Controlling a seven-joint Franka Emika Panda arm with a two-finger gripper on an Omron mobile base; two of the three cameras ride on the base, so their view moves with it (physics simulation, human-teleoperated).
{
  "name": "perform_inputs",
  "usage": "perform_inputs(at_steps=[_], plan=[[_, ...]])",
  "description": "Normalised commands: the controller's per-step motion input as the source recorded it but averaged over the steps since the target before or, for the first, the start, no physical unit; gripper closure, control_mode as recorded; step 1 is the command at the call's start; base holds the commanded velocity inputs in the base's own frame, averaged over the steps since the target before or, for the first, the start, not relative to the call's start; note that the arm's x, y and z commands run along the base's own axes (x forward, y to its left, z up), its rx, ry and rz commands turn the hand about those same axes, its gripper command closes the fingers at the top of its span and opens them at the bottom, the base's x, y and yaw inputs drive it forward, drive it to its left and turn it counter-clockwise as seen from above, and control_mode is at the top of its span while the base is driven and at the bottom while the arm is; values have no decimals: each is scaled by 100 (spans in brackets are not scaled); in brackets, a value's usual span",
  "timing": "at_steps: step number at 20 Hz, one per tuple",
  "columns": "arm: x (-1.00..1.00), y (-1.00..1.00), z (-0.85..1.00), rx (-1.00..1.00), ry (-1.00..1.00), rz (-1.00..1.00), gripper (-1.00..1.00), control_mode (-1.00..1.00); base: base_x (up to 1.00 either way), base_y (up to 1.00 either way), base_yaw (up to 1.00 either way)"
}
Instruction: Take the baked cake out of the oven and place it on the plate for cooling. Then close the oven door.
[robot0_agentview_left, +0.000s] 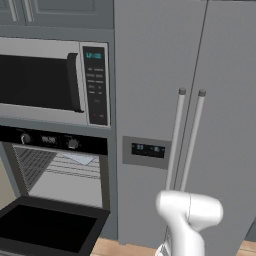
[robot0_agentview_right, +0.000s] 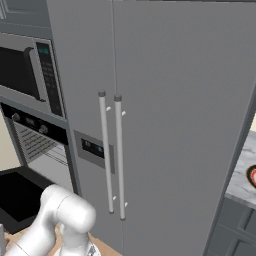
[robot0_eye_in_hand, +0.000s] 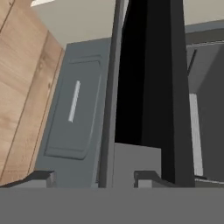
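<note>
Oven (robot0_agentview_left: 60, 170) cavity open, below the microwave (robot0_agentview_left: 50, 82). Door (robot0_agentview_left: 47, 227) swung down flat, black glass face up, in the lower left of the left base view; in the right base view it lies low at the left edge (robot0_agentview_right: 17, 197). Wire racks inside. A flat pale tray (robot0_agentview_left: 80, 158) sits on an upper rack, near the front right of the cavity. Cake not made out in any view; cannot say where it is.

Knobs and small display run along the oven's black top band. Fridge (robot0_agentview_left: 185, 100) stands just right of the oven, two long vertical handles side by side at its centre seam, a small dark panel on its left door.

Arm (robot0_agentview_left: 187, 220) rises low in front of the fridge, white elbow rounded, hand dropped out of the base views.

Gripper (robot0_eye_in_hand: 94, 179): from the hand view, the two dark fingertips (robot0_eye_in_hand: 41, 178) stand apart at the bottom, a gap between them (roughly half open, by the look). Nothing seen clamped between them. A dark grey bar (robot0_eye_in_hand: 109, 109) runs up the view from just between the tips, black door glass beside it; whether a finger touches the bar cannot be told. Grey cabinet panel (robot0_eye_in_hand: 72, 109) and wood floor (robot0_eye_in_hand: 22, 87) lie to the other side.

Far right of the right base view: a strip of counter (robot0_agentview_right: 242, 175) with the edge of a plate (robot0_agentview_right: 252, 176).
</note>
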Motion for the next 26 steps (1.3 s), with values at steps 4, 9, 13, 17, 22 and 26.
perform_inputs(at_steps=[4, 9, 13, 17, 22, 26], plan=[[76, -55, 0, 0, -32, -2, -100, -100, 0, 0, 0], [82, -63, -4, 0, -31, -2, -100, -100, 0, 0, 0], [88, -68, -1, 0, -31, -1, -100, -100, 0, 0, 0], [47, -56, -26, -8, -14, -8, -100, -100, 0, 0, 0], [47, -29, -44, -15, -13, -6, -100, -100, 0, 0, 0], [53, -46, -71, -10, -48, -23, -100, -100, 0, 0, 0]])
